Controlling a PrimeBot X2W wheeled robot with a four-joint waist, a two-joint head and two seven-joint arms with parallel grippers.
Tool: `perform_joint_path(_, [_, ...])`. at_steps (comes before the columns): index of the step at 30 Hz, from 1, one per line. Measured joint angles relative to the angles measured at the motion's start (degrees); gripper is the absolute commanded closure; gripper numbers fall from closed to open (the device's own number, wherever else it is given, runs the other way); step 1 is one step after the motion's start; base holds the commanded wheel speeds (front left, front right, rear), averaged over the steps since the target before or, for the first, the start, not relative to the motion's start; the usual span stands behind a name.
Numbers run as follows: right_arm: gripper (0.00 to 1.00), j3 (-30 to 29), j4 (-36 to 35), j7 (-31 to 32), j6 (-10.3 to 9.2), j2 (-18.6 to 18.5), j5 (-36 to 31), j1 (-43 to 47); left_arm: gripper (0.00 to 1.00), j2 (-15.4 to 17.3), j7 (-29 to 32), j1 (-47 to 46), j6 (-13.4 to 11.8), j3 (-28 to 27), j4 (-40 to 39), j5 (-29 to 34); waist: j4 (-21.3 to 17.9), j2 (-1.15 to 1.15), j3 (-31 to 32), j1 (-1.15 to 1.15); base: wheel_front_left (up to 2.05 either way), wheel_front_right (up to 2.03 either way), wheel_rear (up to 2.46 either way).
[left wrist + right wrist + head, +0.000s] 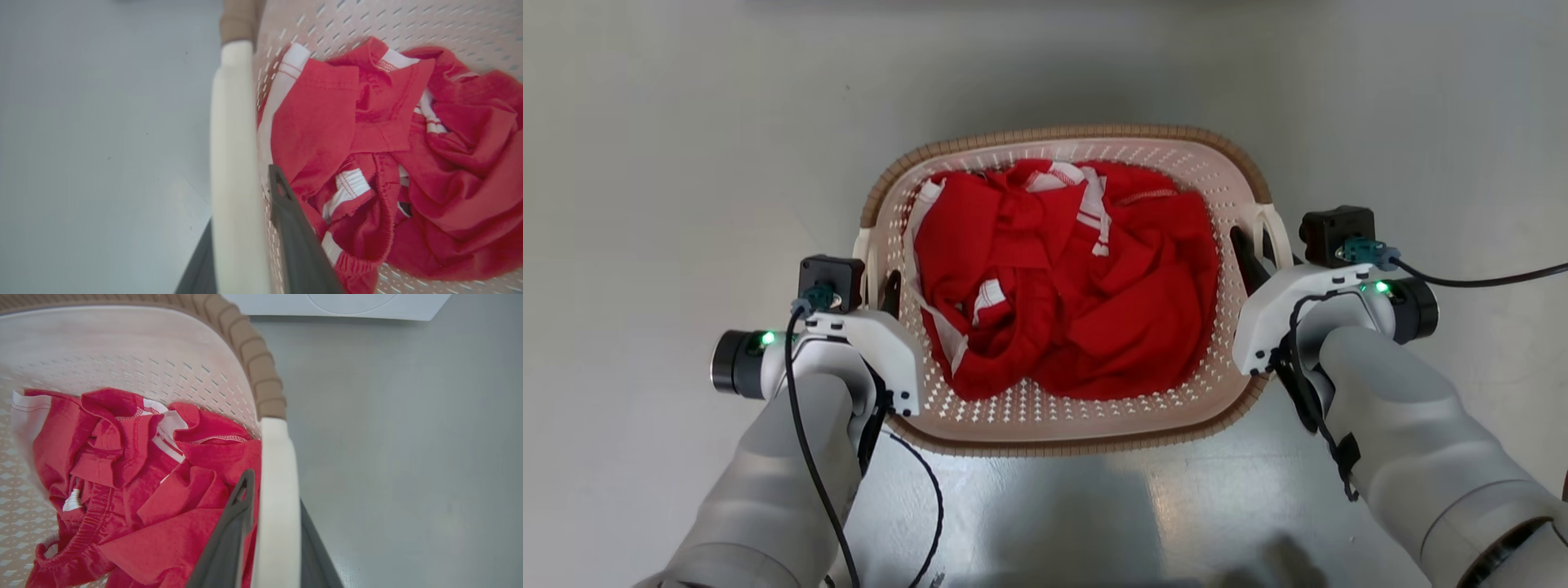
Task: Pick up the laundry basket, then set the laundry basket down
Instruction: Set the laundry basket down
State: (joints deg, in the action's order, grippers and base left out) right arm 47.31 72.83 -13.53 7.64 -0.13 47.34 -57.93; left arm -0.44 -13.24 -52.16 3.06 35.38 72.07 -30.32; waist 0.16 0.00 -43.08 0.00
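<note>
Both tools are clamped on the laundry basket (1062,133). The left gripper (882,286) pinches the white left handle (864,261), with one dark finger (294,228) inside the basket wall and the other outside the handle. The left wrist view shows that handle (231,143) running up between the two fingers of the left gripper (241,204). The right gripper (1258,249) grips the right handle (1278,233) the same way. In the right wrist view, the right gripper (273,494) has one finger (233,535) on the clothes side and the other on the floor side of the handle (276,465).

The basket sits centred between the two forearms, over the grey floor (686,122). I cannot tell whether it rests on the floor or hangs clear of it. Crumpled red clothes (1078,294) with white stripes fill its middle. A white panel (347,306) stands at the far edge.
</note>
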Motion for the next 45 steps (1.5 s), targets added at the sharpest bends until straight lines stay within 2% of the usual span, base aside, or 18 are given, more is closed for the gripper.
perform_joint_path(19, [1.00,-7.7,0.1,-0.5,0.05,-0.1,-7.4,-5.3,1.00,0.6,-1.5,-5.6,0.1,0.3,-0.8,0.0,-0.2,0.00,-8.4,0.00,0.00,0.00,0.00])
perform_joint_path(32, [1.00,-14.8,-0.9,-0.5,0.18,-0.1,-14.7,-5.6,1.00,1.1,-1.5,-6.6,0.1,0.4,-2.4,0.1,0.1,0.00,-11.2,0.00,0.00,0.00,0.00])
perform_joint_path(33, [0.79,-15.3,-1.0,-0.5,0.18,-0.1,-15.1,-5.6,0.88,1.1,-1.5,-6.6,0.1,0.7,-2.4,0.2,0.1,0.00,-11.3,0.00,0.00,0.00,0.00])
perform_joint_path(34, [0.09,-15.6,-1.0,-0.5,0.18,-0.1,-15.4,-5.6,0.62,1.1,-1.5,-6.7,0.1,0.8,-2.4,0.2,0.2,0.00,-11.3,0.00,0.00,0.00,0.00])
perform_joint_path(35, [0.00,-16.0,-1.0,-0.5,0.18,-0.2,-16.0,-5.6,0.22,1.3,-1.5,-6.7,0.1,0.9,-2.4,0.3,0.2,0.00,-11.4,0.00,0.00,0.00,0.00])
perform_joint_path(36, [0.00,-16.3,-1.1,-0.6,0.18,-0.4,-16.5,-5.6,0.00,1.4,-1.5,-6.7,0.1,1.4,-2.2,0.9,0.3,0.00,-11.4,0.00,0.00,0.00,0.00])
perform_joint_path(39, [0.00,-17.1,-1.2,-0.7,0.16,-1.8,-17.6,-5.6,0.00,2.5,-1.5,-6.7,0.1,1.7,-1.7,1.2,0.4,0.00,-11.3,0.00,0.00,0.00,0.00])
perform_joint_path(45, [0.00,-17.9,-1.4,-0.7,0.16,-1.9,-18.3,-5.4,0.00,2.4,-1.5,-6.7,0.6,1.8,-1.7,1.2,0.8,0.00,-10.7,0.00,0.00,0.00,0.00])
